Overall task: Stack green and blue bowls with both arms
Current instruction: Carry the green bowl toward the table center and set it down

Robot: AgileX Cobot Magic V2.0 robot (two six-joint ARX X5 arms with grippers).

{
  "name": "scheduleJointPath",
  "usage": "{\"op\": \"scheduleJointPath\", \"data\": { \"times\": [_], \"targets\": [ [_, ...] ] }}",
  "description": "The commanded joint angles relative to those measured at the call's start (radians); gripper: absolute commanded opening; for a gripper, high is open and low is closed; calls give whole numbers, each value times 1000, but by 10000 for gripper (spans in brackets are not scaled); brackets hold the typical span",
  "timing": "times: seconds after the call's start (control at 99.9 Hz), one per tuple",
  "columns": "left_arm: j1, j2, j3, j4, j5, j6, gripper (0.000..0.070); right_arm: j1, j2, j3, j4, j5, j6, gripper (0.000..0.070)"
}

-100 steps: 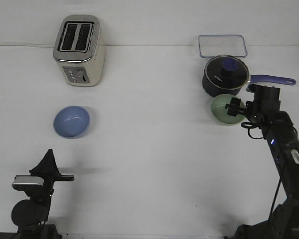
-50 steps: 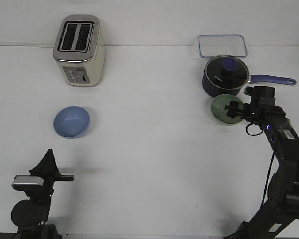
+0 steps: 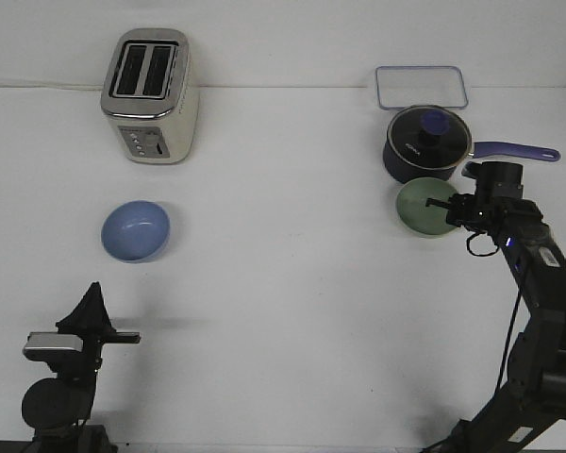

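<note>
Front view puts your right gripper [image 3: 445,209] at the green bowl [image 3: 423,208] rim (grasp unclear), bowl nearly touching the saucepan [image 3: 426,143] at the pan's 6 o'clock, so lifting carelessly could knock it.

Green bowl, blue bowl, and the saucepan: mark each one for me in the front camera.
green bowl [image 3: 417,206], front view, on the bare inside of the bowl, left of the right gripper.
blue bowl [image 3: 135,229], front view, middle of its inside.
saucepan [image 3: 421,136], front view, on the dark lid beside the knob.
</note>
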Motion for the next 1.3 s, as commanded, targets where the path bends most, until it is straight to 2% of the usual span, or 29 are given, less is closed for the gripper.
{"op": "scheduleJointPath", "data": {
  "times": [0.0, 0.09, 0.29, 0.4, 0.57, 0.811, 1.011, 1.291],
  "targets": [
    [0, -2, -19, 10, 2, -1, 15, -4, -56, 19, -5, -8, -11, 0],
    [0, -2, -19, 10, 2, -1, 15, -4, -133, 19, -32, -37, -11, 0],
    [0, -2, -19, 10, 2, -1, 15, 2, -320, 19, -118, -155, -5, 0],
    [0, -2, -19, 10, 2, -1, 15, 34, -404, 18, -174, -182, 3, 0],
    [0, -2, -19, 10, 2, -1, 15, 129, -478, 11, -233, -182, -2, 0],
    [0, -2, -19, 10, 2, -1, 15, 361, -491, -15, -266, -174, 1, 0],
    [0, -2, -19, 10, 2, -1, 15, 544, -490, -94, -208, -98, 32, 0],
    [0, -2, -19, 10, 2, -1, 15, 721, -483, -238, -66, -97, 105, 0]
  ]
}}
